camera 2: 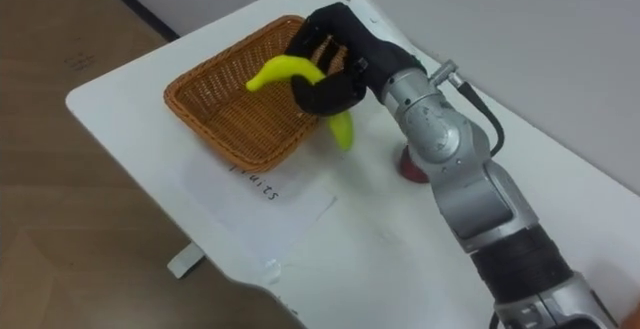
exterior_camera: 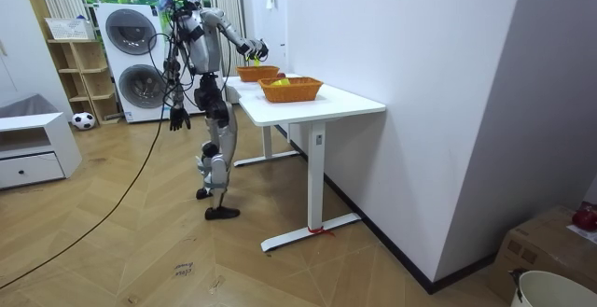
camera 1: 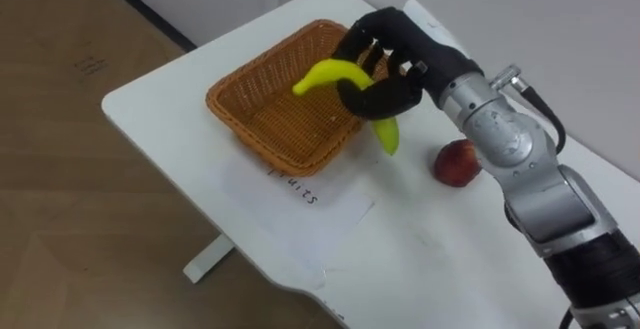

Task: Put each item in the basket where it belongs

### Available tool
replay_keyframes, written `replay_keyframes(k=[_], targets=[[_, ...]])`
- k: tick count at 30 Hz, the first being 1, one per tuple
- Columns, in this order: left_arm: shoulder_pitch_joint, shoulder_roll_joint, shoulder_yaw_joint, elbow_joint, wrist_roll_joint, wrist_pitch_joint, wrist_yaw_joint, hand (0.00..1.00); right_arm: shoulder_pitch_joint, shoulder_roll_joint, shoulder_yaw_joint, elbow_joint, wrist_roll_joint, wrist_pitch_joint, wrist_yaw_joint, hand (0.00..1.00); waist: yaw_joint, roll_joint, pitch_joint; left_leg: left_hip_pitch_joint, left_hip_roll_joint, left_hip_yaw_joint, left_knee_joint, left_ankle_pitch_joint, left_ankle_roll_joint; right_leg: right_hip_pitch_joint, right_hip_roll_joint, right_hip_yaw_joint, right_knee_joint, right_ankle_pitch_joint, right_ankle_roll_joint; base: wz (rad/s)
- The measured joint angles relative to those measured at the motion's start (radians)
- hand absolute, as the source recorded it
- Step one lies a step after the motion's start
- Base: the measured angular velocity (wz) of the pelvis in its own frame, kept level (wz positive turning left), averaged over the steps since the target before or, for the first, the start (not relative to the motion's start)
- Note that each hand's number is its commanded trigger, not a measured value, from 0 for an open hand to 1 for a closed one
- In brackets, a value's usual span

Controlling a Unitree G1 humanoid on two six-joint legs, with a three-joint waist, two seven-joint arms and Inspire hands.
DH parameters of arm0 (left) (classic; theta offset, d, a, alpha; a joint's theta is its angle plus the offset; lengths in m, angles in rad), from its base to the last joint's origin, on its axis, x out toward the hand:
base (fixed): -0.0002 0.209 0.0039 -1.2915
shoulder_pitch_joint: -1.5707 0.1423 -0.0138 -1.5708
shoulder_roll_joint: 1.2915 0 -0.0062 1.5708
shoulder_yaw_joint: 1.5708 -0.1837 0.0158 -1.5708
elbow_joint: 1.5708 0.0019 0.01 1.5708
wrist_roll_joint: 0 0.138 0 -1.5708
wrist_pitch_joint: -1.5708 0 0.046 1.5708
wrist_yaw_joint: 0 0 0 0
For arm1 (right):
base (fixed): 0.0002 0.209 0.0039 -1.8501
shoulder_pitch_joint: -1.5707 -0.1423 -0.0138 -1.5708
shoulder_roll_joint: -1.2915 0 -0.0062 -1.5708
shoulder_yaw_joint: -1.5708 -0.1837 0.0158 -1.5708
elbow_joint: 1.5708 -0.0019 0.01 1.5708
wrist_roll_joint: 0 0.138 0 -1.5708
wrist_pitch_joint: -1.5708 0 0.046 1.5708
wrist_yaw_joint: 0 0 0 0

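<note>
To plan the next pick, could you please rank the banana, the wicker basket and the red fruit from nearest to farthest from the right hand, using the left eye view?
1. banana, gripped by the fingers of the right hand.
2. wicker basket, just under and left of the hand.
3. red fruit, lower right, beside the forearm, apart from the hand.

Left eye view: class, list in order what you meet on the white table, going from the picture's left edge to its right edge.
wicker basket → right hand gripping the banana at the basket's right side → apple
</note>
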Motion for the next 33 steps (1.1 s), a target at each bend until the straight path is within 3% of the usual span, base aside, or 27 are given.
replay_keyframes(k=[11, 24, 27, 28, 29, 30, 32, 33], targets=[[0.001, 0.0, -0.001, 0.0, 0.0, -0.011, -0.001, 0.0, -0.04, 0.0, 0.009, 0.011, 0.042, -0.039, -0.102, 1.0, 0.007, -0.003, -0.0019, 0.005, -0.009, -0.006, -0.001, 0.001, 0.002, 0.009, -0.007, 0.0, 0.0, -0.005, 0.007, 0.01], [-0.001, 0.001, 0.007, 0.008, 0.019, -0.014, -0.007, 0.0, -0.041, 0.013, 0.012, 0.071, 0.035, -0.048, -0.104, 1.0, 0.027, -0.006, -0.003, 0.004, -0.014, -0.007, -0.004, 0.003, 0.005, 0.01, -0.011, -0.002, 0.001, -0.005, 0.007, 0.0], [0.001, 0.001, 0.005, 0.007, 0.019, -0.013, -0.007, 0.0, -0.051, 0.018, 0.03, 0.078, 0.026, -0.048, -0.114, 0.91, 0.025, -0.01, -0.0049, 0.004, -0.013, -0.007, -0.004, 0.003, 0.005, 0.009, -0.011, -0.001, 0.001, -0.005, 0.007, 0.0], [0.001, 0.001, 0.005, 0.006, 0.02, -0.014, -0.007, 0.0, -0.059, 0.018, 0.044, 0.087, 0.024, -0.048, -0.115, 0.6, 0.025, -0.013, -0.0058, 0.004, -0.013, -0.007, -0.004, 0.003, 0.005, 0.009, -0.011, -0.001, 0.001, -0.005, 0.007, 0.0], [0.001, 0.001, 0.005, 0.006, 0.021, -0.014, -0.007, 0.0, -0.064, 0.019, 0.053, 0.09, 0.024, -0.048, -0.115, 0.55, 0.025, -0.015, -0.0058, 0.005, -0.013, -0.007, -0.002, 0.003, 0.005, 0.009, -0.011, -0.001, 0.001, -0.005, 0.007, 0.0], [0.001, 0.001, 0.005, 0.006, 0.023, -0.014, -0.007, 0.0, -0.065, 0.021, 0.054, 0.09, 0.024, -0.048, -0.115, 0.23, 0.026, -0.017, -0.0057, 0.005, -0.013, -0.007, -0.002, 0.003, 0.005, 0.009, -0.011, -0.001, 0.001, -0.005, 0.007, 0.0], [0.002, 0.001, 0.005, 0.006, 0.031, -0.012, -0.007, 0.0, -0.07, 0.029, 0.06, 0.09, 0.024, -0.048, -0.115, 0.0, 0.026, -0.021, -0.0053, 0.005, -0.013, -0.007, 0.0, 0.003, 0.005, 0.009, -0.011, -0.002, 0.001, -0.005, 0.007, 0.0], [0.002, 0.001, 0.005, 0.006, 0.031, -0.012, -0.008, 0.0, -0.071, 0.034, 0.063, 0.09, 0.024, -0.048, -0.115, 0.0, 0.026, -0.022, -0.0048, 0.005, -0.013, -0.008, -0.001, 0.003, 0.005, 0.009, -0.011, -0.002, 0.001, -0.005, 0.007, 0.0]])
